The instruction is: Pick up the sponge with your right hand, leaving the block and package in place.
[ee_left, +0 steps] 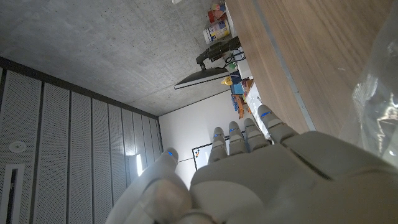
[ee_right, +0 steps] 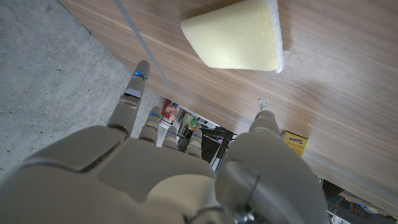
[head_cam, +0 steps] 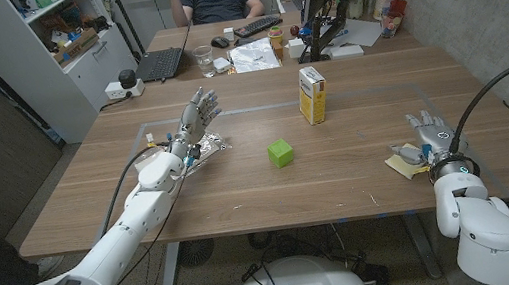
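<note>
Nearest: right hand point(head_cam: 427, 134) at table's point(head_cam: 360, 172) near right edge, fingers spread, holding nothing — poised just beside sponge point(head_cam: 403, 163), contact not clear. Sponge lies flat on wood, yellow face up; right wrist view shows it ahead of fingertips point(ee_right: 138, 71). Step judged: approach, grasp not yet made. Next move calls for closing fingers around sponge edges, then lifting. Mid-table: green block point(head_cam: 280, 153), untouched. Left hand point(head_cam: 193, 123) further out, fingers extended, empty, beside clear plastic wrap point(head_cam: 215, 145). Farthest: yellow package point(head_cam: 312, 94), upright — well apart from sponge.
</note>
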Robot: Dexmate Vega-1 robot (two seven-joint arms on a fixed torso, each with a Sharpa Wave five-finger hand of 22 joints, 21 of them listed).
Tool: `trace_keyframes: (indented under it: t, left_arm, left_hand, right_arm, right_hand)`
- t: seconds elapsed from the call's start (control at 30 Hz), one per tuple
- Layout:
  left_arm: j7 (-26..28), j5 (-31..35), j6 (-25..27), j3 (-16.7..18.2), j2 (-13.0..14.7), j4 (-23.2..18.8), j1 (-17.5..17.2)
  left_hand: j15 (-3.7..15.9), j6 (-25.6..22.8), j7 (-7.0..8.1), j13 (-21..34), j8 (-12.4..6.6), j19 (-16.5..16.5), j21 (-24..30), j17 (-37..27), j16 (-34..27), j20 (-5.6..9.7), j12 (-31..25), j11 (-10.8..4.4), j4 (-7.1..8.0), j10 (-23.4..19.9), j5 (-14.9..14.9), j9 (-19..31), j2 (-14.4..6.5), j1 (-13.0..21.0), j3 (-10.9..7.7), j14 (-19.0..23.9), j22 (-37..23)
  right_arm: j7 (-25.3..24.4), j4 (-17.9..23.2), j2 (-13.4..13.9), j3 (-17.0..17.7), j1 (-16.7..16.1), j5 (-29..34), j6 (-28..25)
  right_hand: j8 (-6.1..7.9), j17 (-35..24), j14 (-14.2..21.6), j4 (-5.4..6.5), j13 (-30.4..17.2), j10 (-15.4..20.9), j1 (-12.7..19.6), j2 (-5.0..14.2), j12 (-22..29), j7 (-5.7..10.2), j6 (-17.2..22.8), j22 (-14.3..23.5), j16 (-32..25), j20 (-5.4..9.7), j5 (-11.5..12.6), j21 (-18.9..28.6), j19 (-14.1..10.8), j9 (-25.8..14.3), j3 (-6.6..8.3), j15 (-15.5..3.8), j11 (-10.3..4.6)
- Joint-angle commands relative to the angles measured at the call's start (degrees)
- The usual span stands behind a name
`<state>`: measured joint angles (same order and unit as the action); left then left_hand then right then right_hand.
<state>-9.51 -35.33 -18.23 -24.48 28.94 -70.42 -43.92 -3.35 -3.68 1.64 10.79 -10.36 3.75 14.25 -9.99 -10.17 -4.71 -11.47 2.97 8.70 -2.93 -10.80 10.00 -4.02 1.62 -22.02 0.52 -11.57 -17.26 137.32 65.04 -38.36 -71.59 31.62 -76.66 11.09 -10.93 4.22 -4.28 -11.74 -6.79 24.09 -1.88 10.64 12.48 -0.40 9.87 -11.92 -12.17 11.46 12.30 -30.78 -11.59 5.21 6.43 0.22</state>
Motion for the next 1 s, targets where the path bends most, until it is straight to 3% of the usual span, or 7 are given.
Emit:
trace_keyframes:
  t: [0.03, 0.43, 0.47, 0.7, 0.77, 0.8, 1.0]
  left_arm:
    - [0.19, 0.22, 0.19, 0.09, 0.44, -0.47, -0.11]
    - [0.11, -0.1, 0.05, 0.37, 0.62, -1.33, -0.31]
    - [0.12, -0.21, 0.17, 0.42, 0.7, -1.65, -0.43]
    - [0.39, -0.13, 0.1, 0.49, 0.88, -2.64, -0.74]
    - [0.36, 0.17, 0.06, 0.37, 1.07, -2.76, -0.73]
    - [0.32, 0.08, 0.08, 0.4, 1.09, -2.87, -0.79]
    - [0.54, 0.21, -0.16, 0.51, 1.26, -3.58, -1.03]
  left_hand:
    - [-0.42, -0.32, 0.02, 0.14, -0.24, 0.07, 0.25, -0.13, -0.37, -0.36, -0.36, 0.22, -0.19, -0.05, -0.38, 0.19, -1.25, -0.11, 0.18, -0.1, -0.28]
    - [-0.42, -0.29, 0.05, 0.14, -0.23, 0.11, 0.26, -0.13, -0.37, -0.26, -0.36, 0.2, -0.2, -0.03, -0.38, 0.19, -1.25, -0.1, 0.2, -0.09, -0.27]
    - [-0.43, -0.28, 0.06, 0.14, -0.22, 0.1, 0.25, -0.13, -0.37, -0.3, -0.35, 0.2, -0.2, -0.02, -0.38, 0.19, -1.25, -0.1, 0.21, -0.09, -0.27]
    - [-0.44, -0.31, 0.04, 0.14, -0.24, 0.09, 0.25, -0.13, -0.36, -0.36, -0.37, 0.21, -0.2, -0.05, -0.38, 0.19, -1.25, -0.1, 0.22, -0.1, -0.27]
    - [-0.43, -0.33, 0.06, 0.14, -0.24, 0.09, 0.24, -0.13, -0.36, -0.38, -0.36, 0.25, -0.2, -0.04, -0.38, 0.19, -1.25, -0.09, 0.22, -0.1, -0.27]
    - [-0.4, -0.33, 0.08, 0.14, -0.25, 0.09, 0.24, -0.13, -0.36, -0.39, -0.36, 0.23, -0.2, -0.03, -0.38, 0.19, -1.25, -0.09, 0.23, -0.09, -0.27]
    - [-0.44, -0.27, 0.14, 0.14, -0.22, 0.1, 0.25, -0.13, -0.36, -0.38, -0.38, 0.18, -0.2, -0.08, -0.38, 0.18, -1.24, -0.1, 0.25, -0.1, -0.27]
  right_arm:
    - [1.15, 0.36, 2.26, -6.43, 6.14, -4.72, -0.56]
    - [2.55, -0.09, 3.33, -9.73, 10.32, -8.75, -1.73]
    - [3.23, -0.35, 3.32, -11.83, 12.01, -7.96, -2.75]
    - [3.7, -1.13, 4.35, -11.31, 12.54, -11.74, -0.26]
    - [5.61, -1.12, 4.33, -15.33, 15.8, -9.93, -2.59]
    - [4.63, -1.02, 4.65, -12.44, 13.82, -12.24, -0.84]
    - [6.59, -0.8, 5.3, -15.01, 16.56, -12.27, -1.39]
  right_hand:
    - [0.44, -0.07, 0.18, -0.18, -0.11, -0.28, 0.44, -0.19, 0.45, 0.16, 0.14, 0.18, 0.0, -0.11, 0.3, 0.2, -0.59, -0.25, 0.06, 0.14, 0.07]
    - [0.28, -0.13, 0.14, -0.2, -0.11, -0.66, 0.27, -0.43, 0.48, 0.15, -0.34, 0.17, 0.11, -0.17, 0.39, 0.12, -1.19, -0.26, -0.2, 0.59, 0.99]
    - [0.24, -0.15, -0.18, -0.19, -0.11, -1.13, 0.19, -0.49, 0.35, 0.15, -0.45, 0.16, 0.25, -0.25, 0.41, -0.03, -1.02, -0.26, -0.27, 0.8, 1.11]
    - [0.15, -0.23, -0.81, -0.08, -0.12, -1.71, -0.01, -0.38, 0.3, 0.15, -0.79, 0.13, 0.48, -0.35, 0.49, -0.46, -0.45, -0.27, -0.37, 1.07, 1.41]
    - [0.15, -0.24, -0.55, -0.09, -0.13, -1.73, 0.1, -0.15, 0.35, 0.16, -0.86, 0.13, 0.37, -0.34, 0.55, -0.55, -0.36, -0.28, -0.28, 0.92, 1.38]
    - [0.15, -0.24, -0.29, -0.12, -0.13, -1.77, 0.25, 0.03, 0.38, 0.17, -0.9, 0.13, 0.27, -0.32, 0.59, -0.6, -0.34, -0.28, -0.18, 0.75, 1.18]
    - [0.23, -0.21, -1.02, -0.33, -0.14, -2.43, 0.71, 0.33, 0.3, 0.18, -0.91, 0.13, 0.59, -0.31, 0.7, -0.77, -0.28, -0.34, 0.0, 1.1, 1.41]
